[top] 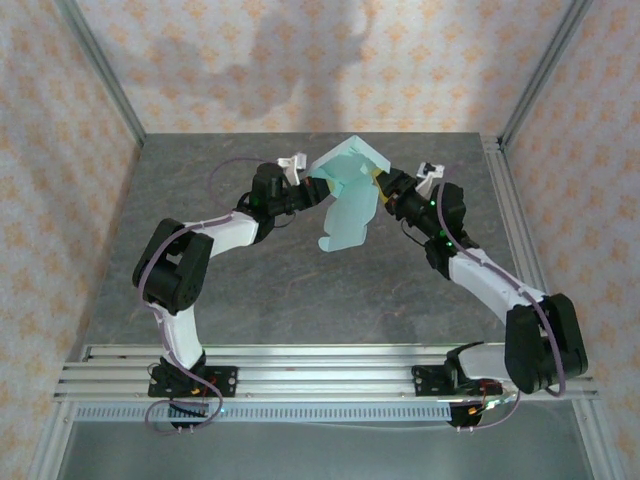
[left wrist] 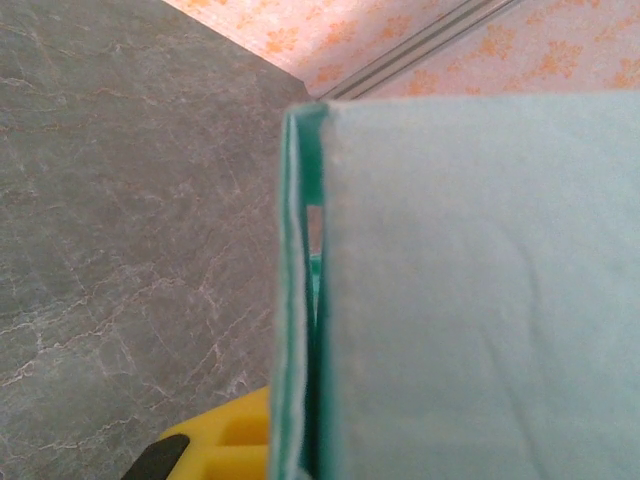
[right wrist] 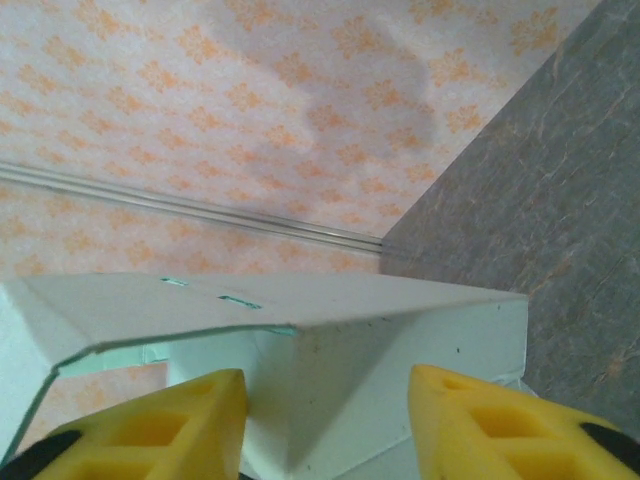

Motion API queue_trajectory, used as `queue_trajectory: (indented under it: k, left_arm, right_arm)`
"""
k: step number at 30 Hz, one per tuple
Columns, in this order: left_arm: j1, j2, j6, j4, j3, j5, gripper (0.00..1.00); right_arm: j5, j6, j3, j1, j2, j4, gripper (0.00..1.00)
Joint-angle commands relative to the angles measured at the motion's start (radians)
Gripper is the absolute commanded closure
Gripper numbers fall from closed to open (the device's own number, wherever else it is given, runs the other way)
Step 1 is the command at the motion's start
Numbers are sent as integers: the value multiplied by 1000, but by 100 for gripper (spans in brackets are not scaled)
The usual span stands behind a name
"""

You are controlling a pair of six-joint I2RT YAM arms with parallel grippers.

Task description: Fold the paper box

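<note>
Two black-and-white robot arms meet over the far middle of a grey, marble-patterned table (top: 250, 290), with the paper box (top: 350, 195), a thin pale mint-blue card partly folded into shape, between them. In the top view the card's upper part forms an angled, roof-like peak. A long flap with rounded corners hangs down from it toward the table. Whether that flap's lower edge touches the surface cannot be told.

The left claw (top: 310, 181) is at the card's left edge, its jaws together and clamped on the thin sheet. In the left wrist view the paper box (left wrist: 480, 300) takes up the right half of the frame. Its folded edge runs straight down beside a yellow fingertip (left wrist: 225, 440) at the bottom.

The right claw (top: 383, 190) comes in from the opposite side. Its wrist view shows the right claw (right wrist: 325, 378) with its two yellow fingers (right wrist: 150, 430) apart. A creased white-looking panel of the paper box (right wrist: 330, 340) sits between them, and whether the pads press on it cannot be told.

Pink wallpaper with an orange floral print (top: 300, 60) lines the enclosure behind. A ribbed aluminium rail (top: 320, 365) at the near edge carries both arm bases.
</note>
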Motion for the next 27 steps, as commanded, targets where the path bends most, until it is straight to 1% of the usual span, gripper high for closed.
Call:
queue_trajectory:
  k: [1, 3, 7, 9, 10, 13, 24, 26, 27]
  left_arm:
    - [-2, -26, 49, -13, 1, 12, 100]
    - [-2, -26, 59, -24, 3, 5, 100]
    - [-2, -29, 83, -67, 20, -22, 100]
    - [-2, -30, 91, -70, 25, -23, 100]
    - [-2, -31, 91, -70, 28, -23, 100]
    - [-3, -32, 94, -74, 34, -19, 100]
    - [-14, -40, 93, -74, 45, -15, 100]
    - [-14, -40, 96, -76, 46, -17, 100]
    - [-14, -41, 97, -80, 47, -18, 100]
  right_arm:
    - [-31, -16, 36, 7, -2, -11, 60]
    - [-29, -36, 35, 7, -14, -48, 66]
    - [-2, -148, 79, 7, -59, -257, 75]
    - [0, -203, 119, 7, -63, -375, 77]
    - [-2, -216, 129, 7, -61, -397, 78]
    - [-13, -222, 149, 7, -54, -420, 80]
    - [-47, -197, 174, 7, -2, -421, 81]
    - [-44, -198, 175, 7, 1, -427, 85]
    - [-45, -200, 177, 7, 2, -434, 89]
